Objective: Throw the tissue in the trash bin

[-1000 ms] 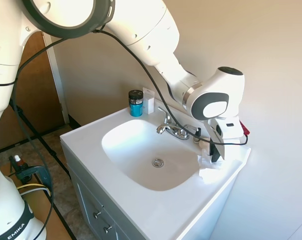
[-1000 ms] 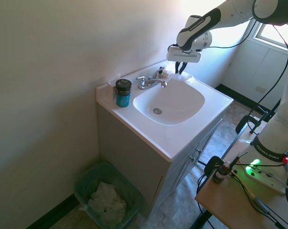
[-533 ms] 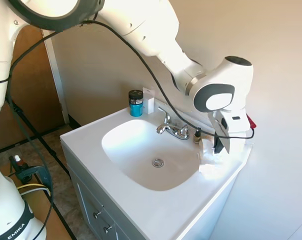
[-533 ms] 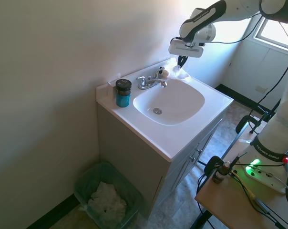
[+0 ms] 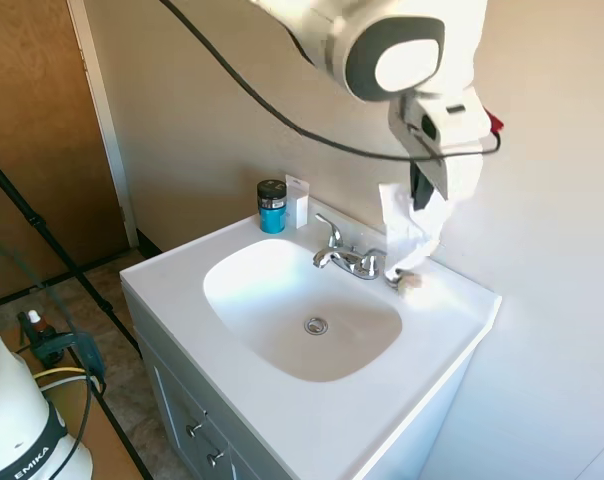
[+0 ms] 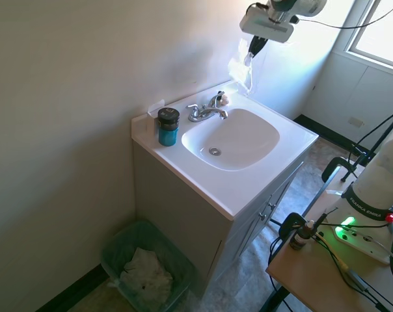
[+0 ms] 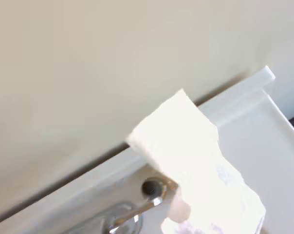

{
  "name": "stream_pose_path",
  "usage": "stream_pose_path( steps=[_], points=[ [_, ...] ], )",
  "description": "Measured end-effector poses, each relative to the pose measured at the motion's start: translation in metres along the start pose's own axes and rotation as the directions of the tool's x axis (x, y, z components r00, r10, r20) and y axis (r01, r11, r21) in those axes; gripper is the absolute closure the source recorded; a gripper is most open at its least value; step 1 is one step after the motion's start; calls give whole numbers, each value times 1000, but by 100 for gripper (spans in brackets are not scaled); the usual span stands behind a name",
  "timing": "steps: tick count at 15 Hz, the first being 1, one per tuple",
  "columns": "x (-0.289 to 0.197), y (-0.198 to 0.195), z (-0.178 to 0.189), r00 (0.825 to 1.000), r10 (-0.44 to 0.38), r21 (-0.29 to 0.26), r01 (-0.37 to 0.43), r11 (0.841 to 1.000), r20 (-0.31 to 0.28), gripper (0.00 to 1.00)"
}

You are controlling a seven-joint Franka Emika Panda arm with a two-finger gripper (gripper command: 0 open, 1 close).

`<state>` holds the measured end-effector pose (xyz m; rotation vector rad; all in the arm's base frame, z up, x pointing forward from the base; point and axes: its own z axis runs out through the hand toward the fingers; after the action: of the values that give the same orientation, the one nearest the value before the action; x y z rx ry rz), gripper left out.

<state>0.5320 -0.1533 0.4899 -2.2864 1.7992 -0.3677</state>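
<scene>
Tissue (image 5: pixel 410 228) in gripper (image 5: pixel 422 196) above sink (image 5: pixel 282 300)

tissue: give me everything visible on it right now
The tissue is white, thin, wrinkled paper, hanging limp from the hand, which pinches its top edge. It dangles in the air above the faucet end of the sink counter, near the wall, touching nothing else. In the wrist view it shows as a bright, overexposed sheet.

Pincer (image 5: pixel 419 190) high, downward-pointing, clamped on tissue (image 5: pixel 410 228)
</scene>
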Motion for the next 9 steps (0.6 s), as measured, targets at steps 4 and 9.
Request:
stream_pose_path(
  steps=[4, 9],
  points=[
    [-116, -14, -64, 990, -137, 31, 138, 990, -39, 100],
    [-281, -23, -78, 954, -283, 24, 287, 958, -93, 100]
  ],
)
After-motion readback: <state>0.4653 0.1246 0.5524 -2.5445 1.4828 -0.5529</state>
